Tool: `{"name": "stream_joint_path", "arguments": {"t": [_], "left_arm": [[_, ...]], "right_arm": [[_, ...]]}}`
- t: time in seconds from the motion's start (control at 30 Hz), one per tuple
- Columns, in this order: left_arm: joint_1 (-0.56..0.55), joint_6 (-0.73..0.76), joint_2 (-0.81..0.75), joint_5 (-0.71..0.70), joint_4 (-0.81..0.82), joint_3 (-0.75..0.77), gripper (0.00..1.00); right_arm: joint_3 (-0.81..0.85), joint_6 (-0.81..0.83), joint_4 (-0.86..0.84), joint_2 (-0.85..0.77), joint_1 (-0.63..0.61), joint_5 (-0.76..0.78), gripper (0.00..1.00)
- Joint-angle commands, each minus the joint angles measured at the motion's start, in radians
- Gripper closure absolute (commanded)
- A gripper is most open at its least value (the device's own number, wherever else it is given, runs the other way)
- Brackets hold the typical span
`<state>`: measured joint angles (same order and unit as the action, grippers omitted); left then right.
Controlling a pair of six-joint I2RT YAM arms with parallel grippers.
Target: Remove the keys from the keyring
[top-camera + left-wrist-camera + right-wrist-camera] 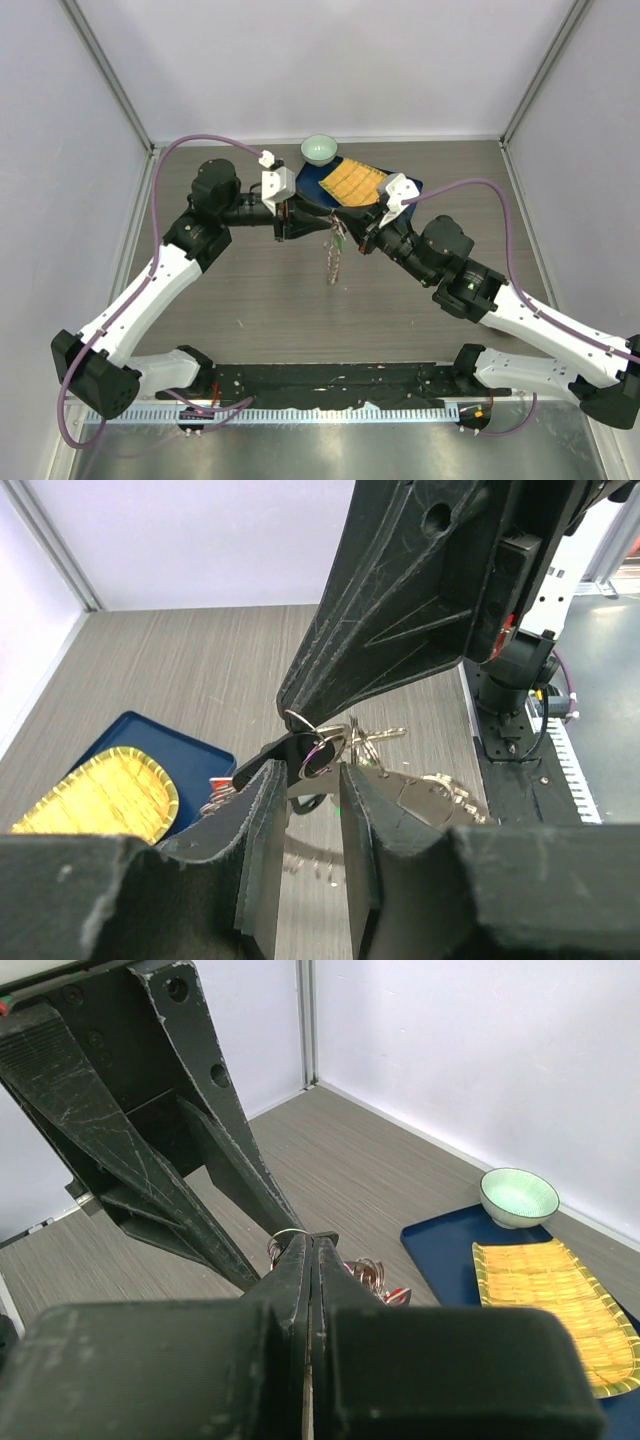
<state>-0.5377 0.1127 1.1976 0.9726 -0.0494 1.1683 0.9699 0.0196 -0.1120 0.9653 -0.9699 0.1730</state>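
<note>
The keyring with its keys (333, 262) hangs above the table between my two grippers. My right gripper (315, 1240) is shut on a thin silvery ring of the bunch at its tips, and more keys (365, 1272) dangle just past them. In the left wrist view its black fingers (400, 600) come down from above to that ring. My left gripper (308, 775) stands partly open, its jaws either side of a black key head (300, 765) that carries a small ring. The large ring with keys (440, 792) hangs behind the left gripper's right finger.
A blue tray (412, 186) lies at the back of the table with a yellow ribbed mat (352, 182) on it. A pale green bowl (318, 150) stands at the tray's far corner. White walls close in the left, right and back.
</note>
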Motion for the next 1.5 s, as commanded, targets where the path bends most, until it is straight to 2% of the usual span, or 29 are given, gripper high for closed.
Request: {"name": "stream_joint_path", "arguments": {"t": [0.0, 0.17, 0.3, 0.67, 1.07, 1.2, 1.33, 1.37, 1.47], "left_arm": [[-0.005, 0.007, -0.009, 0.04, 0.069, 0.028, 0.73], [-0.005, 0.005, -0.007, 0.054, 0.071, 0.03, 0.83], [-0.005, 0.013, -0.012, 0.051, 0.079, 0.024, 1.0], [-0.005, 0.042, -0.046, 0.12, 0.126, -0.01, 1.0], [-0.005, 0.015, -0.052, 0.16, 0.161, -0.002, 1.0], [-0.005, -0.002, -0.062, 0.167, 0.158, -0.013, 1.0], [-0.005, -0.036, -0.085, 0.205, 0.126, -0.041, 1.0], [-0.005, -0.051, -0.093, 0.209, 0.126, -0.051, 0.99], [-0.005, -0.105, -0.133, 0.203, 0.152, -0.105, 0.81]], "right_arm": [[0.007, -0.017, -0.115, -0.034, -0.007, -0.003, 0.99], [0.006, -0.017, -0.114, -0.04, -0.01, -0.003, 0.99], [0.006, -0.04, -0.114, -0.048, -0.013, -0.004, 0.99], [-0.017, -0.04, -0.097, -0.051, -0.015, 0.059, 0.99], [-0.019, -0.053, -0.1, -0.02, -0.015, 0.031, 0.99], [-0.017, -0.024, -0.098, -0.025, -0.015, 0.023, 0.99], [-0.031, 0.118, -0.145, -0.045, -0.013, 0.039, 0.99], [-0.03, 0.143, -0.156, -0.046, -0.013, 0.007, 0.99], [-0.043, 0.223, -0.215, -0.054, -0.013, -0.105, 0.99]]}}
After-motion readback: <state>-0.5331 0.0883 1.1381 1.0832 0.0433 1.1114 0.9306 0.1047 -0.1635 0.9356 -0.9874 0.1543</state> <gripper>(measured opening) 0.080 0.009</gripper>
